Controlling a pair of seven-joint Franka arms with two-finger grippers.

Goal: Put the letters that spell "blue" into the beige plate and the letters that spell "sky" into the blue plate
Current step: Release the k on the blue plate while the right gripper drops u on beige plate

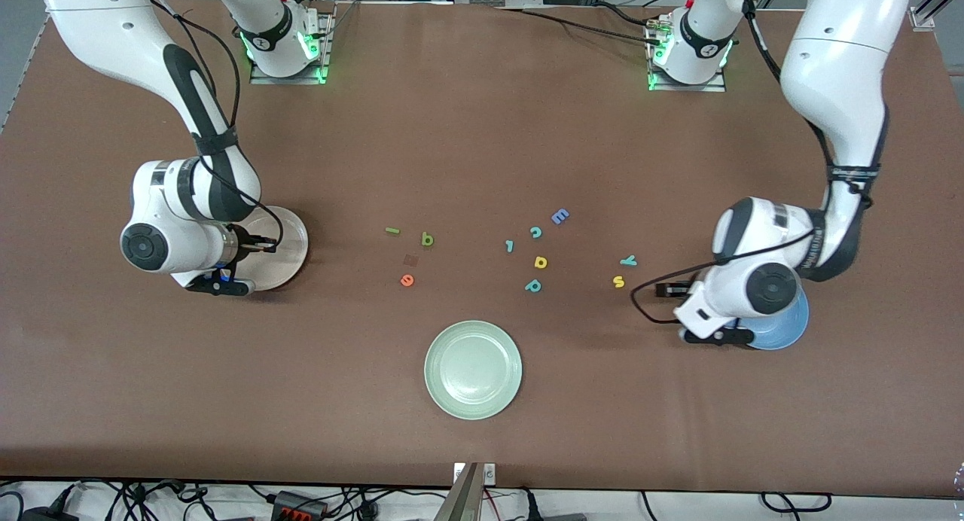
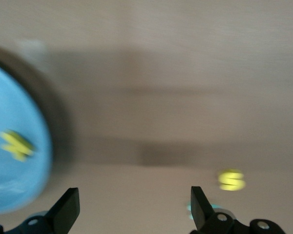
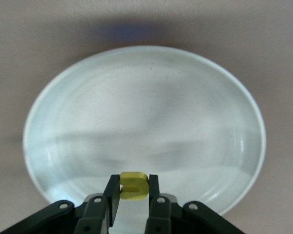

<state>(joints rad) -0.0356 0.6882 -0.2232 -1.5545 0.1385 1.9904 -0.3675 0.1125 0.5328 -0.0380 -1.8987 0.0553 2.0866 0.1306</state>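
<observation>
My right gripper (image 3: 133,183) is shut on the yellow u (image 3: 133,186), just above the beige plate (image 3: 141,112), which lies at the right arm's end of the table (image 1: 292,239). My left gripper (image 2: 134,197) is open and empty, beside the blue plate (image 2: 14,107) at the left arm's end (image 1: 789,329). A yellow letter (image 2: 17,145) lies in the blue plate. On the table lie the yellow s (image 1: 618,281), teal y (image 1: 628,260), green l (image 1: 392,230), dark green b (image 1: 427,239) and orange e (image 1: 407,280).
A pale green plate (image 1: 473,369) sits nearest the front camera at mid-table. Other letters lie in the middle: blue E (image 1: 559,216), teal c (image 1: 535,232), small teal piece (image 1: 509,245), yellow a-like letter (image 1: 540,262), teal p (image 1: 533,285).
</observation>
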